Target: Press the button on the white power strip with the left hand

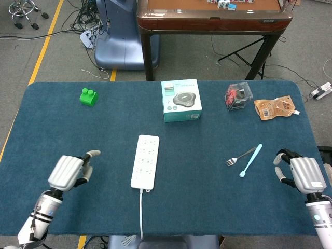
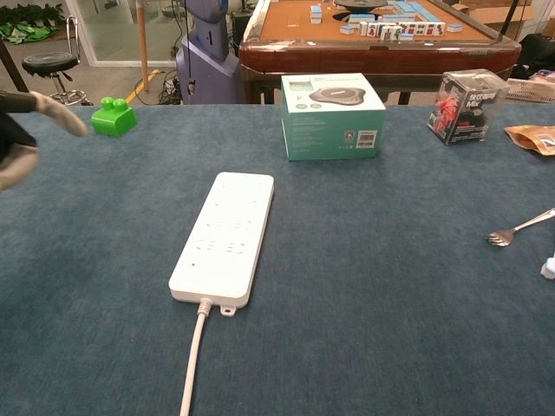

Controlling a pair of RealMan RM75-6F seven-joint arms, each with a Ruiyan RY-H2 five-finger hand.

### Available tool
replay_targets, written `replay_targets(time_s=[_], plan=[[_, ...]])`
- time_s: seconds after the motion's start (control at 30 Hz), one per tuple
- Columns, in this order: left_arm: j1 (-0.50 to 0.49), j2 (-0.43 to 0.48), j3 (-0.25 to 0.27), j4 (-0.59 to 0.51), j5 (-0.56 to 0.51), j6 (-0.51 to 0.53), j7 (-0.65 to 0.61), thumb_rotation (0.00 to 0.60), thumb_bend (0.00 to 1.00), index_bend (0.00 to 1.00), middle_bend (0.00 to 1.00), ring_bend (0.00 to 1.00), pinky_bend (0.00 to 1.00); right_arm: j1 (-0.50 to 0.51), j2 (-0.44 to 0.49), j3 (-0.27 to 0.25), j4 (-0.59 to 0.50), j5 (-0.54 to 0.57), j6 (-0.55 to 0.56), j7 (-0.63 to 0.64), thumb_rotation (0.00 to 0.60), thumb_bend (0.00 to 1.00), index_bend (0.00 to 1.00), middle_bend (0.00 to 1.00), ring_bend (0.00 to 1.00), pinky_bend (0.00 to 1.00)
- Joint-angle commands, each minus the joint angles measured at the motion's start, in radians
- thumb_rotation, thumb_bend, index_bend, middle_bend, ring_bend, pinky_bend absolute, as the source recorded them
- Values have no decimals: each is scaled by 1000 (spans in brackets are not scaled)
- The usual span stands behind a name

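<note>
Bright, even indoor light, only soft shadows under the power strip (image 2: 225, 237). Sharp focus across both views. Only real blur sits on the left hand (image 2: 19, 130) at chest view's edge.

The white power strip (image 1: 145, 161) lies flat on the blue table (image 1: 207, 207), long and narrow, its socket face up. Its white cord (image 1: 141, 212) leaves the near end and runs toward the table's front edge.

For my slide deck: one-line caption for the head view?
Left hand hovers beside the white power strip, not touching; right hand idle near fork.
</note>
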Motion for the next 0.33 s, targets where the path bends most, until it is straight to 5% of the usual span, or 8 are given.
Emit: replay_targets(time_s=[0.03, 0.33], plan=[[75, 40, -8, 3, -77, 86, 43, 600, 568, 363, 571, 503, 727, -1, -2, 0, 2, -2, 2, 3, 600, 361, 489, 356, 415, 629], [169, 44, -14, 44, -166, 178, 135, 600, 568, 421, 534, 466, 594, 1, -10, -2, 1, 3, -7, 3, 600, 361, 489, 357, 415, 629]])
